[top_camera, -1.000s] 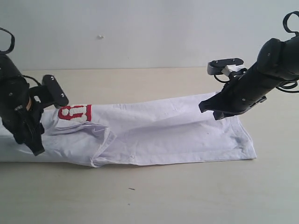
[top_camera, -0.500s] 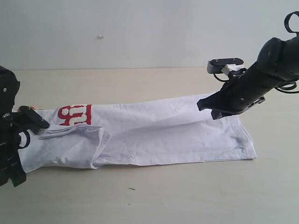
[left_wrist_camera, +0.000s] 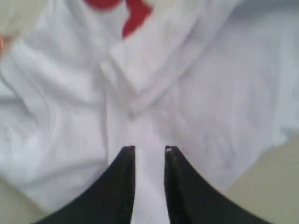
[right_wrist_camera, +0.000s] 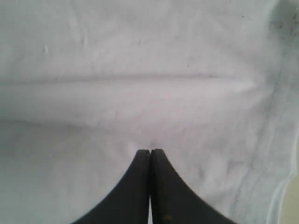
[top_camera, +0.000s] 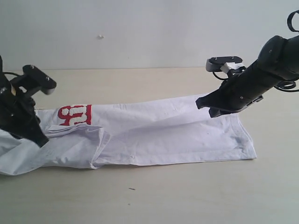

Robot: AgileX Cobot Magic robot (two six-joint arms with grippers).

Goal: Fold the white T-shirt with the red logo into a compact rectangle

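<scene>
The white T-shirt (top_camera: 168, 135), thin cotton folded lengthwise into a long narrow band, lay flat on the pale beige tabletop (top_camera: 163, 196). In the exterior view its long axis ran left to right, rising slightly toward the right. The stitched hem end pointed right, and the end bearing the red logo (top_camera: 74, 114), a red patch with white letters, pointed left. A folded sleeve flap lay just below the logo.

The black left gripper (left_wrist_camera: 149, 149) hung over the rumpled left end. Its jaws stood a narrow gap apart with white cloth showing between them, and I could not tell whether that cloth was pinched. The black right gripper (right_wrist_camera: 150, 150) sat at the far edge near the hem. Its fingertips were pressed together just above the fabric, holding nothing.
</scene>
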